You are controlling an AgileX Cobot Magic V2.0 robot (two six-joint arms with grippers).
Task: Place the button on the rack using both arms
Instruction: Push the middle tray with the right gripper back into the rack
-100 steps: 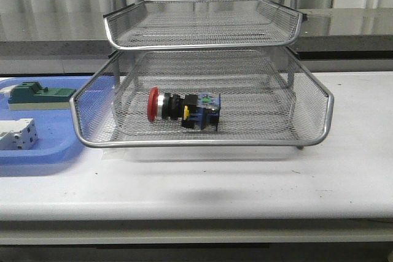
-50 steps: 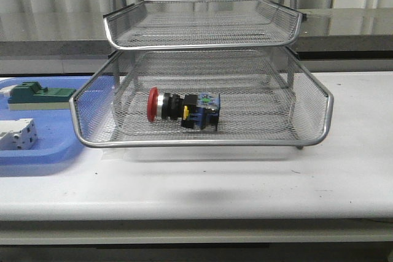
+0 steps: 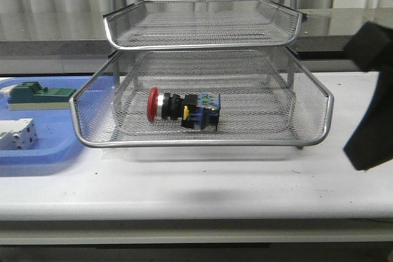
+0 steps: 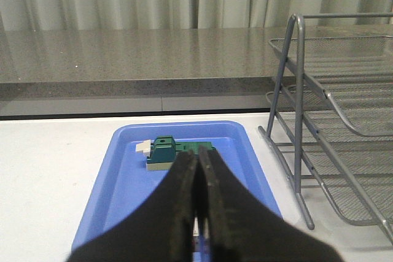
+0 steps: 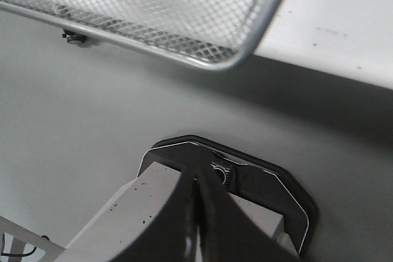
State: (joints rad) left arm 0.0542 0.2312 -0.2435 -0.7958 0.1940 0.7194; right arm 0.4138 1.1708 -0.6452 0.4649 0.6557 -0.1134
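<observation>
Rack (image 3: 202, 72) dominates the table (image 3: 202, 182), and the button (image 3: 183, 108) lies on its side in the lower mesh tray, still unmoved; next I'd expect the right arm to reach in for it. Left tool (image 4: 198, 207) and right tool (image 5: 195, 213) are both pinched closed, empty. Blue tray (image 4: 123, 176) carries a green block (image 4: 175, 151).

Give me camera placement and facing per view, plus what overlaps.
Front: faces forward over the table at the rack with the button on a lower tier; right arm at the right edge.
Left wrist: on the left arm, looks past the shut left gripper at the blue tray and green block.
Right wrist: on the right arm, shut right gripper below the rack's corner.
Shared: all three see the rack; front and left wrist share the tray.
</observation>
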